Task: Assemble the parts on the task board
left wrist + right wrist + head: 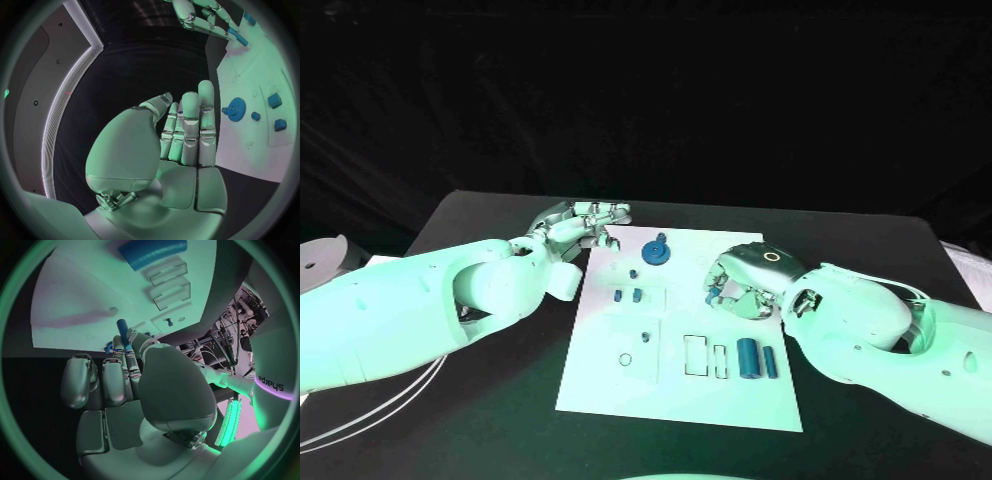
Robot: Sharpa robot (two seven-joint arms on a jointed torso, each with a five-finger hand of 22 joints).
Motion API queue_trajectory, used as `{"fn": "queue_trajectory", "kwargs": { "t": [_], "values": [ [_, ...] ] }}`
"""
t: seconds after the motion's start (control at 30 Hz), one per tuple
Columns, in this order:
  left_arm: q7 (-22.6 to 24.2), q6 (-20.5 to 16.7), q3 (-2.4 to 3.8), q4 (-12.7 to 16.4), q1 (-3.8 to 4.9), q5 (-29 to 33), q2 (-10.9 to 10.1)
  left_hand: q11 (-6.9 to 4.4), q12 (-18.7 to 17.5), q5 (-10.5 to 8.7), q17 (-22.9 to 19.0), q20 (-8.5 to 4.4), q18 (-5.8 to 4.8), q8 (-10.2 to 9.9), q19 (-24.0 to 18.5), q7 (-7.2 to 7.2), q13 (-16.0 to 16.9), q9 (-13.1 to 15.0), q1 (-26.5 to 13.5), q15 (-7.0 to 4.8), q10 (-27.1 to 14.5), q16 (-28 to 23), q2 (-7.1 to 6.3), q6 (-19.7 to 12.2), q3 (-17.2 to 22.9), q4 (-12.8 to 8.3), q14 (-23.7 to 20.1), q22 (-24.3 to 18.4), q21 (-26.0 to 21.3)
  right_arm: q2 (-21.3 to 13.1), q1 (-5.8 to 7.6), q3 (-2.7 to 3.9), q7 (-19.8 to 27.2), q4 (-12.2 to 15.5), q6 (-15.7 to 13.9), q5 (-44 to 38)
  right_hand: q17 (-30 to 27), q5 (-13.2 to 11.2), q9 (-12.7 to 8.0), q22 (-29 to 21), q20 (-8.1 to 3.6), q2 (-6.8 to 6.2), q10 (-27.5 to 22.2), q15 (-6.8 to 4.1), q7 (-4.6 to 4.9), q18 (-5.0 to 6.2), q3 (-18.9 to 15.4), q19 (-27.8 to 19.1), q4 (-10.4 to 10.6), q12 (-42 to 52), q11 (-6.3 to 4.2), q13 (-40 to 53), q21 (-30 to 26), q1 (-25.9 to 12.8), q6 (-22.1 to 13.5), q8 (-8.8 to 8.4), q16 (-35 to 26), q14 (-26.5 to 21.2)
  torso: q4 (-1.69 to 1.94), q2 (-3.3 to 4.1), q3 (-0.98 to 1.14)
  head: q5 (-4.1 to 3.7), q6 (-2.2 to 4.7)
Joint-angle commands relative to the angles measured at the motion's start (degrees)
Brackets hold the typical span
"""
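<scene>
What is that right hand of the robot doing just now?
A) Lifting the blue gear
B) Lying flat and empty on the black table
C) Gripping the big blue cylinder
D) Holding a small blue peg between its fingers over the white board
D: the right hand pinches a small blue peg above the task board, while the blue gear and the big cylinder lie untouched.

Blue parts spread over the white task board [678, 395].

We see the board lying flat in the middle of the black surface [488, 400], with rectangular recesses near its front edge. A blue gear [656, 251] sits near the far edge, two small blue blocks [630, 295] lie at mid-board, and a blue cylinder [749, 357] with a thinner blue rod [769, 363] just beside it lies near the right edge. A slim blue pin [121, 332] is pinched in the right hand [744, 281].
</scene>
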Motion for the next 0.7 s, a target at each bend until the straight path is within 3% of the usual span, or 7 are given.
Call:
{"fn": "queue_trajectory", "kwargs": {
  "t": [0.03, 0.13, 0.3, 0.47, 0.57, 0.7],
  "values": [
    [0.47, 1.18, 0.02, 0.03, 0.0, 0.19, 0.11, -0.16, 0.19, -0.24, -0.05, 0.11, 0.61, 0.32, 0.13, -0.11, -0.02, -0.05, -0.42, -0.14, -0.38, 0.31, 0.28, -0.36, -0.27, 0.02, -0.38, -0.05, -0.22, -0.1, 0.06, 0.19, 0.98, 2.24, -3.87, 0.95, 0.1, 0.15, -0.06, 0.12, -0.51, 0.72, 1.18, -0.35, 0.26, 0.55, 0.27, -0.07, -0.36, -0.29, -0.68, -0.04, 0.23, 1.13, 0.32, 0.13, 0.29, 2.39, -0.03, 0.03, 0.0, 0.34, 0.16],
    [0.53, 1.21, 0.01, -0.05, -0.04, 0.19, 0.16, -0.16, 0.2, -0.23, -0.06, 0.11, 0.61, 0.32, 0.13, -0.11, -0.02, -0.05, -0.43, -0.14, -0.39, 0.31, 0.28, -0.36, -0.28, 0.02, -0.38, -0.06, -0.23, 0.8, -0.04, 0.3, 1.56, 3.84, -4.04, 1.79, 0.11, 0.16, -0.05, 0.1, -0.52, 0.68, 1.19, -0.35, 0.32, 0.55, 0.37, -0.07, -0.48, -0.39, -0.65, -0.05, 0.22, 1.22, 0.29, 0.09, 0.3, 2.39, -0.05, 0.05, 0.04, 0.53, 0.13],
    [0.57, 1.3, 0.01, -0.12, -0.07, 0.19, 0.32, -0.16, 0.2, -0.23, -0.06, 0.11, 0.61, 0.33, 0.13, -0.11, -0.02, -0.05, -0.43, -0.13, -0.39, 0.31, 0.28, -0.37, -0.29, 0.02, -0.38, -0.06, -0.24, 4.02, -1.13, 0.1, 2.74, 4.53, -3.59, 2.62, 0.1, 0.17, -0.07, 0.08, -0.53, 0.62, 1.13, -0.3, 0.48, 0.54, 0.54, -0.07, -0.66, -0.66, -0.54, -0.09, 0.22, 1.31, 0.14, -0.06, 0.32, 2.38, 0.03, 0.0, -0.09, 0.59, -0.16],
    [0.59, 1.31, 0.01, -0.14, -0.08, 0.19, 0.43, -0.17, 0.24, -0.22, -0.07, 0.11, 0.62, 0.34, 0.14, -0.13, -0.02, -0.05, -0.41, -0.14, -0.4, 0.33, 0.3, -0.37, -0.32, 0.0, -0.38, -0.08, -0.25, 7.85, -3.05, -0.51, 4.24, 3.59, -3.17, 2.66, 0.02, 0.18, -0.09, -0.06, -0.5, 0.6, 1.02, -0.23, 0.63, 0.56, 0.73, -0.12, -0.81, -0.95, -0.42, -0.12, 0.13, 1.36, -0.04, -0.22, 0.29, 2.35, 0.01, 0.02, -0.12, 0.94, -0.3],
    [0.55, 1.35, 0.01, -0.1, -0.08, 0.19, 0.51, -0.17, 0.24, -0.22, -0.07, 0.11, 0.62, 0.34, 0.14, -0.13, -0.02, -0.05, -0.41, -0.14, -0.4, 0.33, 0.3, -0.37, -0.32, 0.0, -0.38, -0.08, -0.25, 9.77, -4.21, -0.86, 5.02, 2.79, -2.83, 2.54, -0.01, 0.19, -0.1, -0.1, -0.48, 0.61, 0.97, -0.19, 0.7, 0.56, 0.81, -0.14, -0.87, -1.07, -0.37, -0.13, 0.1, 1.37, -0.12, -0.3, 0.27, 2.35, 0.22, 0.08, -0.18, 1.05, -0.46],
    [0.52, 1.37, 0.01, -0.08, -0.08, 0.19, 0.55, -0.17, 0.24, -0.22, -0.07, 0.11, 0.62, 0.34, 0.14, -0.13, -0.02, -0.05, -0.41, -0.14, -0.4, 0.33, 0.3, -0.37, -0.32, 0.0, -0.38, -0.08, -0.25, 11.76, -5.21, -1.34, 5.56, 1.38, -2.1, 2.58, -0.07, 0.19, -0.1, -0.17, -0.47, 0.61, 0.93, -0.16, 0.75, 0.57, 0.85, -0.16, -0.89, -1.15, -0.32, -0.14, 0.06, 1.34, -0.17, -0.35, 0.24, 2.33, 0.0, 0.04, -0.18, 1.35, -0.75]
  ]
}}
